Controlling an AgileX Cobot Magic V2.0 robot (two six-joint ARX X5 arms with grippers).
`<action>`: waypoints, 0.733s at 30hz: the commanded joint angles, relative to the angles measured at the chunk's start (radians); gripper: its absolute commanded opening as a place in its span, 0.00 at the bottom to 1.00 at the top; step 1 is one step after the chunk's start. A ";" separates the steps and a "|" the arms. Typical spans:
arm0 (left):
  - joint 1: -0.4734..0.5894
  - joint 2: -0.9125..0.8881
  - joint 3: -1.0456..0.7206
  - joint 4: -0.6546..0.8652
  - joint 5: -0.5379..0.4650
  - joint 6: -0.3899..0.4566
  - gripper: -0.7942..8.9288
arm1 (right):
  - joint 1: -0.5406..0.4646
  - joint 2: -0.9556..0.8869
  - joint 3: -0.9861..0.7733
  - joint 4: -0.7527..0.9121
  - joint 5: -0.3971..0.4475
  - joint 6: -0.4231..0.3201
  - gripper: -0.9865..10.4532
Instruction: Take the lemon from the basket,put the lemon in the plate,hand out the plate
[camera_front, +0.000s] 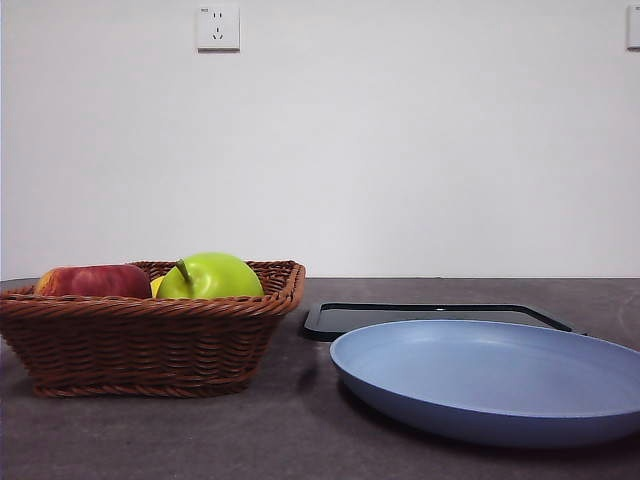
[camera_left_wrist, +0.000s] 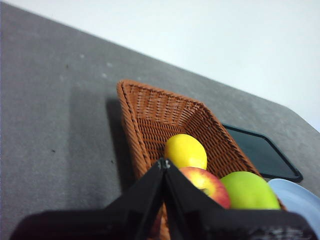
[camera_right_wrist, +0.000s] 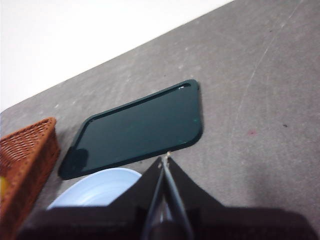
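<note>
The brown woven wicker basket (camera_front: 150, 335), rectangular with flared sides and a braided rim, stands on the dark grey table (camera_front: 300, 440) and serves as the reference point. Inside it lie three fruits. The small bright yellow oval lemon (camera_left_wrist: 185, 151) rests on the basket floor, touching the red apple (camera_left_wrist: 206, 184); in the front view only a sliver of yellow shows between the red apple and the green apple (camera_front: 210, 276). The green apple, stem up, sits next to the red apple and rises above the basket rim.

Beside the basket, on the side nearest the green apple, lies the wide round shallow light blue plate (camera_front: 490, 375), flat on the table and apart from the basket wall. The flat black rectangular tray (camera_front: 430, 315) lies just behind the plate, also beside the basket; the plate's far rim overlaps it in the front view.

The left gripper (camera_left_wrist: 163, 162) hangs short of the basket, its two black jaws pressed together at the tips and holding nothing. The right gripper (camera_right_wrist: 165, 159) hangs away from the basket, short of the plate and the tray, jaws likewise pressed together and empty.

A white wall socket (camera_front: 218, 28) is mounted on the wall above the basket.
</note>
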 joint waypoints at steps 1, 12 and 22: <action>0.002 0.056 0.085 0.003 0.001 -0.005 0.09 | 0.001 0.053 0.092 -0.029 -0.019 0.014 0.09; 0.000 0.418 0.389 -0.014 0.168 0.129 0.09 | 0.001 0.342 0.398 -0.193 -0.100 -0.079 0.09; -0.060 0.727 0.635 -0.233 0.266 0.222 0.09 | 0.001 0.681 0.520 -0.363 -0.272 -0.233 0.09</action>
